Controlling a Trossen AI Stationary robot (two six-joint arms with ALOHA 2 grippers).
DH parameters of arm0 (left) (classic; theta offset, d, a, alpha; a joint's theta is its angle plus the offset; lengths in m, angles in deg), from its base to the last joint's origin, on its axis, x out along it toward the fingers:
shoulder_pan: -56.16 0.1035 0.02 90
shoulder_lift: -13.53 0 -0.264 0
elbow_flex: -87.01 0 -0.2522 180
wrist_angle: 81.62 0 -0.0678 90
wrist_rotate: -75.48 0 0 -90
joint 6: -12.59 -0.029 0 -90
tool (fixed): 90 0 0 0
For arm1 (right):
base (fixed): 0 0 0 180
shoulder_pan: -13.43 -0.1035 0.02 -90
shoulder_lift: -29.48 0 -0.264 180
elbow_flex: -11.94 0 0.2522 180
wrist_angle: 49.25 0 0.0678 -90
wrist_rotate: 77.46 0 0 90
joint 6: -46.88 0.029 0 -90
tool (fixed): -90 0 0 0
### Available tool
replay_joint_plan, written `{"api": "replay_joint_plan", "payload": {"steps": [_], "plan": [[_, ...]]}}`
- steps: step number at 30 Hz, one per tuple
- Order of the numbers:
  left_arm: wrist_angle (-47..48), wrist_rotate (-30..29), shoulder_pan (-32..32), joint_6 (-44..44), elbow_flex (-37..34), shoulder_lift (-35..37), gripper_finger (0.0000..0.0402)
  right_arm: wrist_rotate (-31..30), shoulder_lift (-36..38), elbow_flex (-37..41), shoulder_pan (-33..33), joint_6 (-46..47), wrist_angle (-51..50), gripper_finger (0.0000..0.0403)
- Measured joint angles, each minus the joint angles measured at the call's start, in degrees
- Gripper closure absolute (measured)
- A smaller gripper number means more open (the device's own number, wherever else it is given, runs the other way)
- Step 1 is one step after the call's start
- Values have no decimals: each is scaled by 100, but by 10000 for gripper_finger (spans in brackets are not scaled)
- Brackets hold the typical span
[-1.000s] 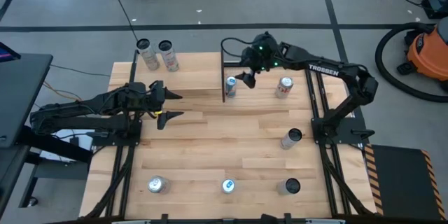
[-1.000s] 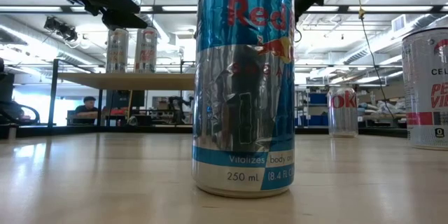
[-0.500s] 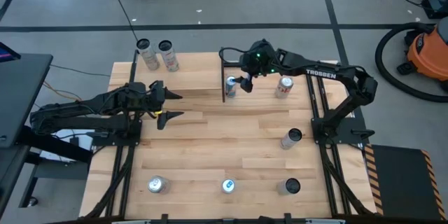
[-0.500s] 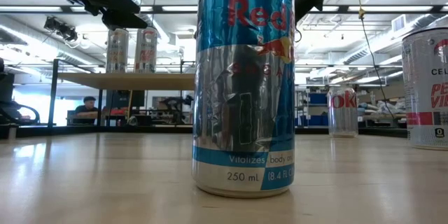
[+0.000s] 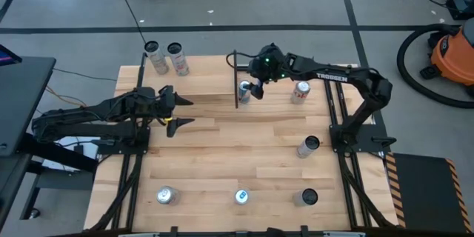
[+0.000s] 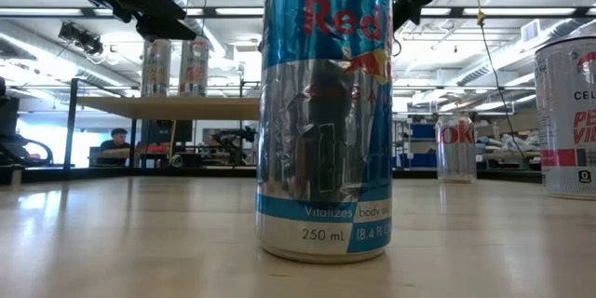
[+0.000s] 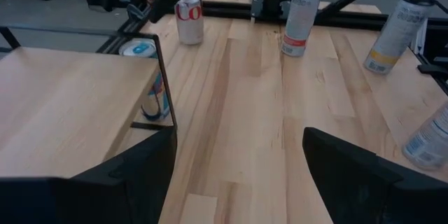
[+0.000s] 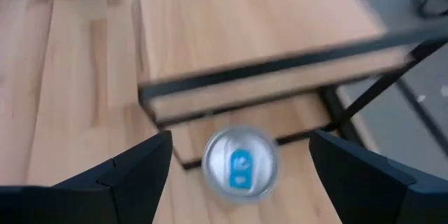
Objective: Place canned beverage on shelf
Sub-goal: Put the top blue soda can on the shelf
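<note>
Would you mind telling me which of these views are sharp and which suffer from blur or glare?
High view: evenly lit and sharp. Low view: the blue can fills the middle and hides much behind it, with bright ceiling lights behind. Right wrist view: blurred, the shelf and the can below it smeared. Left wrist view: clear.

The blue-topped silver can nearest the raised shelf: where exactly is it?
In the high view, the blue-topped silver can stands on the table by the pale-wood shelf's right edge, under the open right gripper.
</note>
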Motion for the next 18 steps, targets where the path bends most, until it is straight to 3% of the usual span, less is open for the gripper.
{"api": "replay_joint_plan", "payload": {"steps": [18], "plan": [[-338,0,4,-6,2,-475,90,-169,-480,11,-53,-52,3,57]]}}
